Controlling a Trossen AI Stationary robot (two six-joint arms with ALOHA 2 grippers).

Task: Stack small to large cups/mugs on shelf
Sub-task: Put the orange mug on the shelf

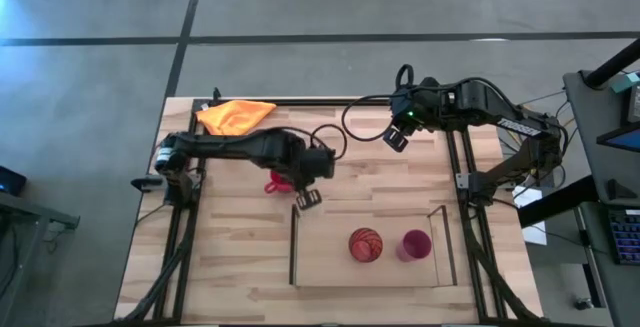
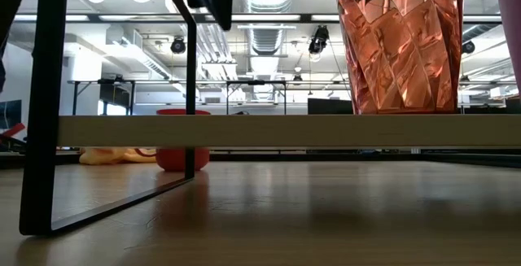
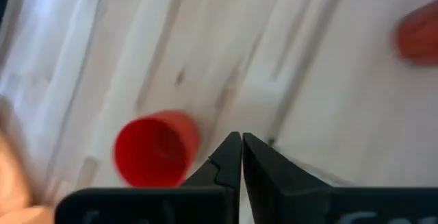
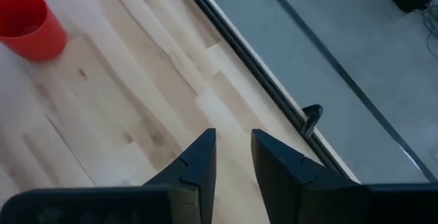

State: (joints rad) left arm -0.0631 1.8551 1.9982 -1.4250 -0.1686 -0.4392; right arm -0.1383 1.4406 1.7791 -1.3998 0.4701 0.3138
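Three cups are showing in the high view: a red mug point(image 1: 279, 182) standing on the table just beside the left arm and partly hidden under it, and an orange cup point(image 1: 366, 244) and pink tumbler point(image 1: 415, 245) sitting side by side, a little apart, on the shelf point(image 1: 330, 267). The shelf is lying at the table's near side, its two dark end panels standing upright. One yellow-orange cloth point(image 1: 236, 115) is resting at the far left corner. The left gripper point(image 1: 307, 199) is hovering near the shelf's left panel, just beside the mug, empty; in its wrist view the fingers point(image 3: 229, 162) are pressing nearly together, and the mug point(image 3: 155, 148) is sitting blurred next to them. The right gripper point(image 1: 396, 138) is hanging over the table's far right side, well away from the cups, its jaws standing narrowly apart and holding nothing. In the low view the orange cup point(image 2: 400, 42) is cut off at the top, the tumbler is showing only as a sliver at the right edge, and the mug point(image 2: 182, 150) is half hidden behind the shelf board.
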